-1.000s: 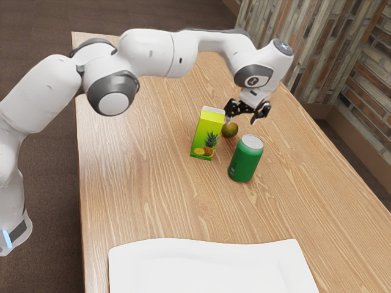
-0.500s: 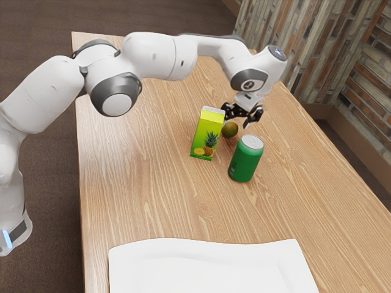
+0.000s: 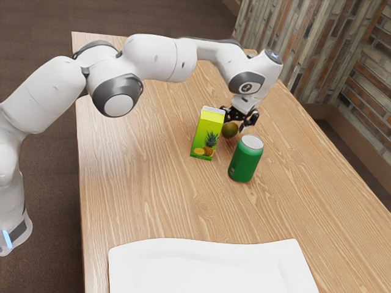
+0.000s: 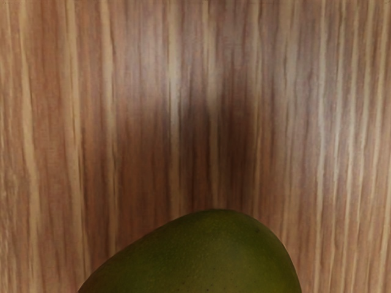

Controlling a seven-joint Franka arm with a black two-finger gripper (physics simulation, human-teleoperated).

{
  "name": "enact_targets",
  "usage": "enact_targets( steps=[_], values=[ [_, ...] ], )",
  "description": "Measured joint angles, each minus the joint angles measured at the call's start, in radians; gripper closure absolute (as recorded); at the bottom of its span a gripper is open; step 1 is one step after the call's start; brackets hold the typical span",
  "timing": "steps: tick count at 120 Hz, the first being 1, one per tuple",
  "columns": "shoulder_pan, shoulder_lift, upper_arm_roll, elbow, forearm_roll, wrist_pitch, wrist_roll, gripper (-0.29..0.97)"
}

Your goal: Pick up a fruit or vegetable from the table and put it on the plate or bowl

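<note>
The gripper (image 3: 239,120) was held, fingers apart, just above the green fruit (image 3: 230,130); the juice carton (image 3: 206,133) close beside it could be knocked during closing.

A long surface (image 3: 153,183) of light wood grain carries four things. Near its middle a yellow-green juice carton (image 3: 207,133) stands upright, a small green fruit (image 3: 230,129) lying just beside it toward the far long edge. A green can (image 3: 245,159) stands near the fruit. A white plate (image 3: 211,268) lies well apart, at the surface's near end. In the wrist view the fruit (image 4: 201,256) rests directly on the wood (image 4: 122,122).
</note>
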Motion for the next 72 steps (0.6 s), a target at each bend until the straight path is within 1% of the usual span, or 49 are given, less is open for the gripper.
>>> enact_targets(
  steps=[14,29,35,39,43,62,72],
  values=[
    [0.001,0.005,0.000,0.000,-0.009,0.000,0.001,0.09],
    [0.008,0.009,0.000,0.000,-0.019,0.001,0.002,0.29],
    [0.011,0.012,0.000,0.000,-0.024,0.002,0.002,0.35],
    [0.012,0.013,0.000,0.000,-0.027,0.003,0.002,0.35],
    [0.012,0.013,0.000,0.000,-0.029,0.004,0.003,0.40],
    [0.014,0.014,0.001,0.001,-0.043,0.009,0.003,0.44],
    [0.013,0.009,0.000,0.008,-0.047,0.010,0.004,0.42]
  ],
)
